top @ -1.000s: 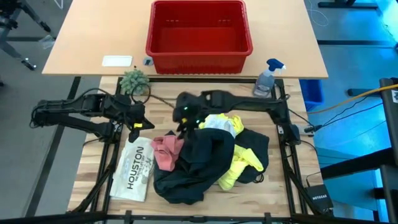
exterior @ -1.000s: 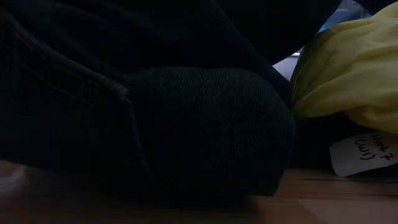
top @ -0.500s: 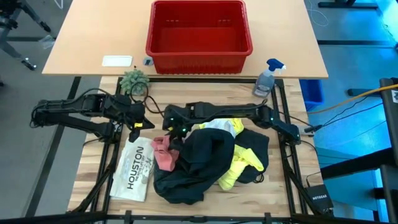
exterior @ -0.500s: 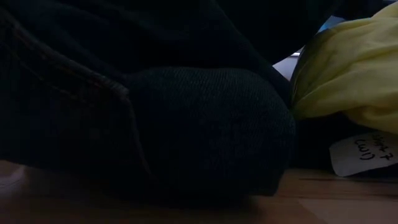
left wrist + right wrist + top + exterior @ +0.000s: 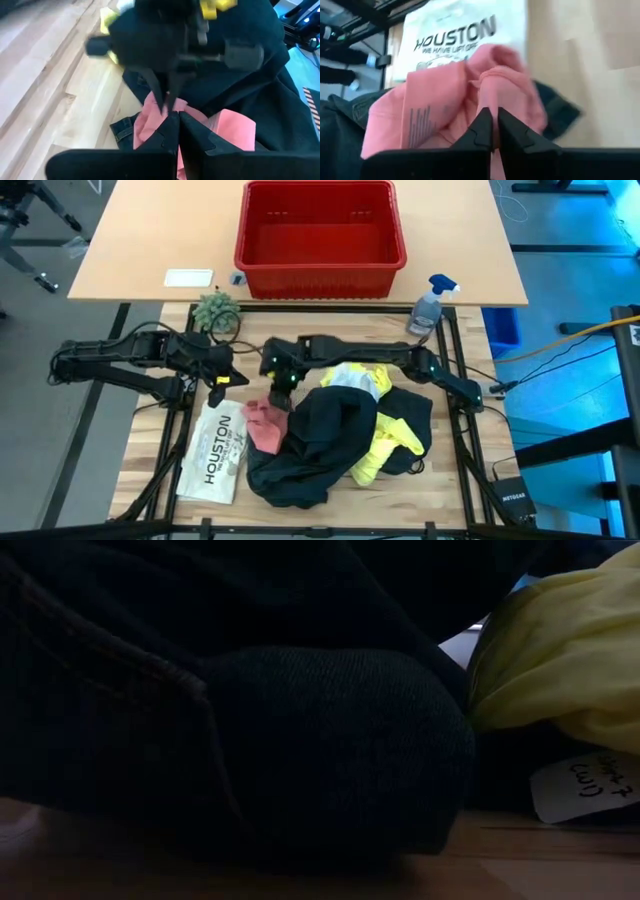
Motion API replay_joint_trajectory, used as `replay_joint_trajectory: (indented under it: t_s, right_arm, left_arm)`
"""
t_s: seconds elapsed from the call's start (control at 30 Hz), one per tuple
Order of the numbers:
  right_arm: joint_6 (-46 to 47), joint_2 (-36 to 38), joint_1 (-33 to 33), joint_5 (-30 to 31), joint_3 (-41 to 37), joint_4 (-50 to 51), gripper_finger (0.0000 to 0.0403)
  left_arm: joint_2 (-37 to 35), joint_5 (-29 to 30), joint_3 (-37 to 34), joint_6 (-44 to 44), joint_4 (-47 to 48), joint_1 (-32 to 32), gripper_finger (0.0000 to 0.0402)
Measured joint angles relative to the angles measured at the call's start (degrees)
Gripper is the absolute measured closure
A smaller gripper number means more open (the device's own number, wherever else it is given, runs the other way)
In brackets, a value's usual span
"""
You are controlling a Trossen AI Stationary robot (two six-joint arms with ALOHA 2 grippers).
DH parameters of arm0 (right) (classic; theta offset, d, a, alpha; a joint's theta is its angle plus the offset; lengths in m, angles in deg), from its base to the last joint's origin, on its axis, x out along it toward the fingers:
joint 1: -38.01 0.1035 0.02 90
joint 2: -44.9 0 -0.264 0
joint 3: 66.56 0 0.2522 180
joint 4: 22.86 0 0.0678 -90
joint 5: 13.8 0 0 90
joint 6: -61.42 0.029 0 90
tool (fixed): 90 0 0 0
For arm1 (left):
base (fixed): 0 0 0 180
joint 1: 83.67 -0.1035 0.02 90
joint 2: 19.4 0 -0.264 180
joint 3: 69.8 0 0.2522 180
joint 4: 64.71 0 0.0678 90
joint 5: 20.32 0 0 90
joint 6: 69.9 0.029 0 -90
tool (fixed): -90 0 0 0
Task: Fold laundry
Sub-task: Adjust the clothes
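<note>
A wooden slatted table [image 5: 150, 450] seen from above holds a heap of soft laundry between two dark robot arms. The right gripper [image 5: 277, 386] reaches across to the far edge of a small crumpled pink cloth [image 5: 264, 423], and its wrist view shows its two dark fingers [image 5: 481, 129] pressed together with a fold of that pink fabric pinched between them. The pink cloth lies between a flat white item printed "HOUSTON" [image 5: 213, 452] and large black trousers [image 5: 318, 442], which are bunched in the middle of the heap. A bright yellow T-shirt [image 5: 386, 442] is tangled under and beside the trousers, and a small white cloth [image 5: 346, 378] peeks out at the heap's far side. The left gripper [image 5: 226, 381] waits near the table's left side, just beyond the printed item, fingers shut and holding nothing. A red plastic basket [image 5: 320, 268] sits on a tan table beyond.
</note>
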Motion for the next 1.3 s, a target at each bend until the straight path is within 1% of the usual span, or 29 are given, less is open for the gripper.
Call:
replay_joint_trajectory:
  t_s: [0.03, 0.1, 0.23, 0.43, 0.5, 0.53, 0.6, 0.7, 0.73, 0.8, 0.87, 0.9, 0.93, 1.0, 1.07, 1.17, 1.2, 1.23, 1.3]
  right_arm:
    - [-0.81, 0.17, -0.82, 0.38, 0.93, 0.92, 0.0394]
    - [-1.89, 2.13, -2.81, 1.12, 0.11, -0.18, 0.0399]
    - [-3.12, 4.36, -9.22, 5.48, 1.04, 1.63, 0.0401]
    - [-0.84, 8.12, -19.35, 14.70, 0.68, 0.57, 0.0401]
    - [0.29, 9.12, -21.85, 14.94, 1.01, 0.03, 0.0401]
    - [0.42, 9.33, -22.86, 13.53, 1.10, -0.61, 0.0401]
    - [0.55, 9.49, -24.62, 8.06, 1.06, -0.61, 0.0397]
    - [1.69, 9.43, -25.63, -2.90, 0.93, -0.10, 0.0377]
    - [1.69, 9.45, -25.65, -7.34, 0.93, -0.04, 0.0367]
    - [1.64, 9.62, -25.25, -14.01, 0.99, 0.81, 0.0343]
    - [1.10, 9.69, -24.62, -17.71, 0.99, 4.23, 0.0317]
    - [-0.01, 9.91, -24.30, -18.11, 0.97, 7.07, 0.0305]
    - [-1.33, 10.14, -24.20, -17.44, 0.95, 10.38, 0.0293]
    - [-4.09, 10.82, -23.52, -12.02, 0.93, 16.00, 0.0273]
    - [-6.60, 12.07, -23.53, -3.58, 0.93, 20.01, 0.0258]
    - [-6.81, 14.21, -23.70, 9.69, 0.95, 18.71, 0.0247]
    - [-6.10, 15.00, -23.87, 13.11, 0.95, 17.85, 0.0247]
    - [-6.02, 15.86, -24.21, 14.91, 0.95, 17.23, 0.0248]
    - [-5.93, 17.92, -24.60, 14.92, 0.95, 16.67, 0.0251]
  left_arm:
    - [0.00, 0.11, 0.00, 0.00, -0.07, -0.01, 0.0401]
    - [-0.04, 0.17, 0.02, 0.01, -0.35, -0.01, 0.0401]
    - [0.00, 0.53, 0.02, 0.01, -0.31, 0.01, 0.0401]
    - [0.00, 1.65, 0.02, 0.51, -0.27, -0.01, 0.0401]
    - [0.00, 1.67, 0.02, 0.58, -0.24, -0.01, 0.0401]
    - [0.00, 1.80, 0.02, 0.83, -0.11, -0.01, 0.0401]
    - [0.00, 2.07, 0.02, 1.27, 0.00, -0.01, 0.0401]
    - [0.00, 2.10, 0.02, 1.37, 0.31, -0.01, 0.0401]
    - [0.00, 2.13, 0.02, 1.52, 0.38, -0.01, 0.0401]
    - [0.00, 2.28, 0.02, 1.58, 0.37, -0.01, 0.0401]
    - [0.00, 2.28, 0.02, 1.59, 0.29, -0.01, 0.0401]
    - [0.00, 2.29, 0.02, 1.58, 0.37, -0.01, 0.0401]
    - [0.00, 2.33, 0.02, 1.59, 0.35, -0.01, 0.0401]
    - [0.00, 2.41, 0.02, 1.61, 0.38, -0.01, 0.0401]
    - [0.00, 2.48, 0.02, 1.82, 0.37, -0.01, 0.0401]
    - [0.00, 2.85, 0.02, 2.62, 0.32, -0.01, 0.0401]
    - [0.00, 3.06, 0.02, 2.66, 0.29, -0.01, 0.0401]
    - [0.00, 3.14, 0.02, 2.68, 0.30, -0.03, 0.0401]
    - [0.00, 3.14, 0.02, 2.64, 0.28, -0.03, 0.0401]
